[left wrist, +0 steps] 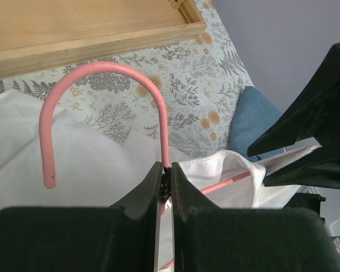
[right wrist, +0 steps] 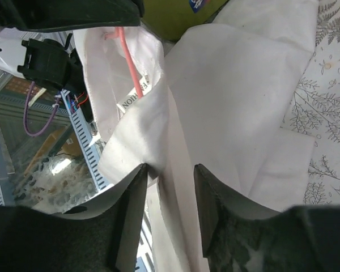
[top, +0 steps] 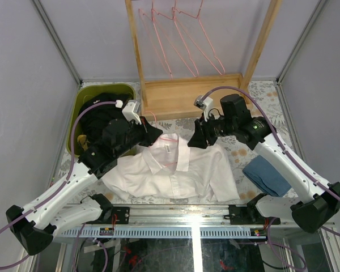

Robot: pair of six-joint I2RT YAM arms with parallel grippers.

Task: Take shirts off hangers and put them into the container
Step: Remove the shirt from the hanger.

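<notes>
A white shirt (top: pixel 170 173) lies spread on the table with a pink hanger (top: pixel 169 148) still inside its collar. My left gripper (left wrist: pixel 166 175) is shut on the hanger's neck, just below the hook (left wrist: pixel 102 71), which sticks out over the shirt (left wrist: pixel 73 164). My right gripper (right wrist: pixel 169 175) is at the collar with its jaws apart. A fold of the shirt (right wrist: pixel 243 85) runs loosely between them. The hanger's wire (right wrist: pixel 130 56) shows inside the collar by the label. The olive-green container (top: pixel 73 122) at the left holds black shirts (top: pixel 99 116).
Several bare pink hangers (top: pixel 175 39) hang on the wooden rack at the back, above its base tray (top: pixel 187 96). A folded blue cloth (top: pixel 266 174) lies at the right under my right arm. Grey walls close in both sides.
</notes>
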